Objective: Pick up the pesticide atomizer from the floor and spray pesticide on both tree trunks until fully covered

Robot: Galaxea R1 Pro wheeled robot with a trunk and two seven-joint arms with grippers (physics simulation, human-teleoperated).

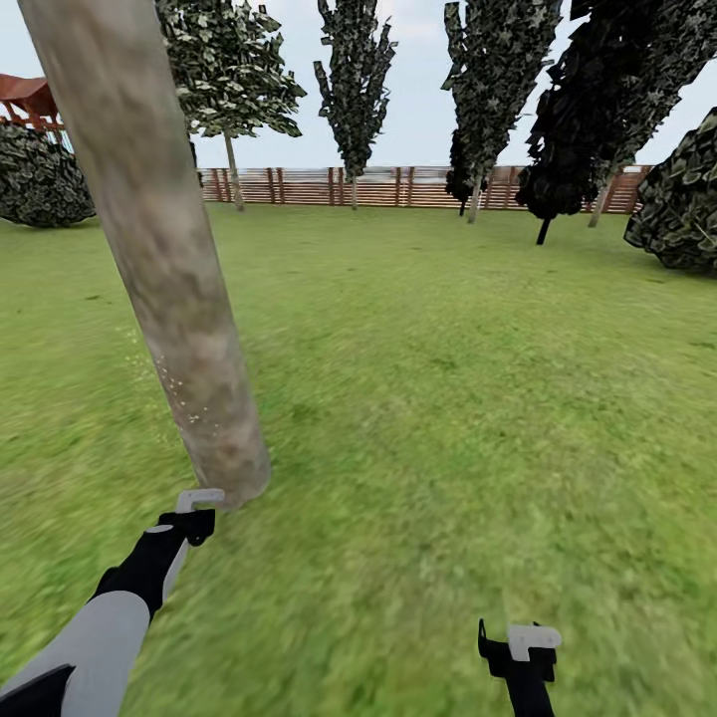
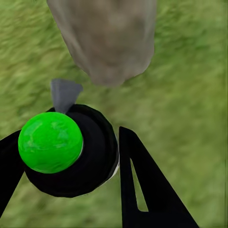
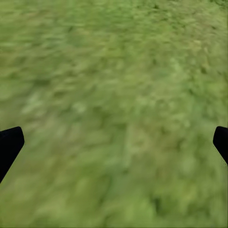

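Note:
A thick pale grey-brown tree trunk [image 1: 159, 259] leans across the left of the head view, its base meeting the lawn just beyond my left gripper [image 1: 191, 518]. Tiny pale specks of pesticide [image 1: 177, 390] dot its lower left side. In the left wrist view my left gripper [image 2: 71, 161] is shut on the pesticide atomizer [image 2: 71, 152], a black body with a bright green round top. Its grey nozzle [image 2: 64, 94] points toward the trunk's base [image 2: 109, 42]. My right gripper [image 1: 518, 647] hangs low over the grass at the lower right, open [image 3: 114, 142] with nothing between its fingers.
Open garden lawn [image 1: 448, 378] stretches ahead to a brown slat fence [image 1: 398, 186]. Several trees stand along the fence, one pale-trunked [image 1: 233, 169] and one black-foliaged [image 1: 568, 149]. Round bushes sit at far left [image 1: 40, 179] and far right [image 1: 687, 199].

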